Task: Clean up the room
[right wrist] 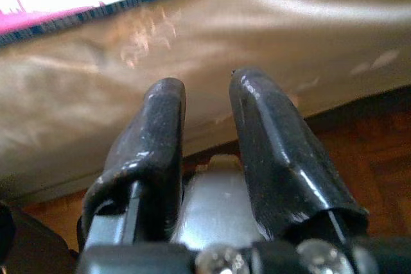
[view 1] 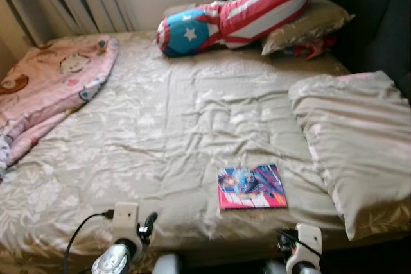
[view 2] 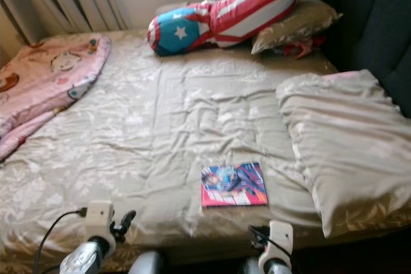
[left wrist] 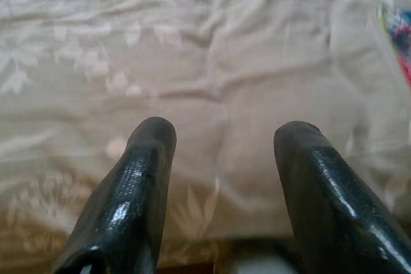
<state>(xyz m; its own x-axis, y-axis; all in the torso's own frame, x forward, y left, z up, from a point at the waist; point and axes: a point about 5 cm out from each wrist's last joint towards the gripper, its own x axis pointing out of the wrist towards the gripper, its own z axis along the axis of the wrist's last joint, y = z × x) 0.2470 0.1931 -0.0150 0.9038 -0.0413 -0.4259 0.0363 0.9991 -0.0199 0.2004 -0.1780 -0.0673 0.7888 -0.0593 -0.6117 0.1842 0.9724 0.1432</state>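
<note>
A colourful book [view 1: 252, 186] lies flat on the beige floral bedsheet [view 1: 160, 126], near the bed's front edge. My left gripper [view 1: 149, 224] hovers low at that front edge, left of the book. In the left wrist view its fingers [left wrist: 151, 158] stand wide apart over the sheet with nothing between them. My right gripper [view 1: 284, 240] is below the front edge, just right of the book. In the right wrist view it [right wrist: 207, 88] points at the mattress side under the book's pink edge [right wrist: 96, 1], with a narrow gap between its fingers and nothing held.
A beige pillow [view 1: 356, 145] lies at the bed's right edge. A crumpled pink blanket [view 1: 45, 88] covers the left side. At the head a star-and-stripes bolster [view 1: 231, 14] leans on another pillow [view 1: 308, 24]. Wooden floor [right wrist: 379, 158] runs beneath the bed.
</note>
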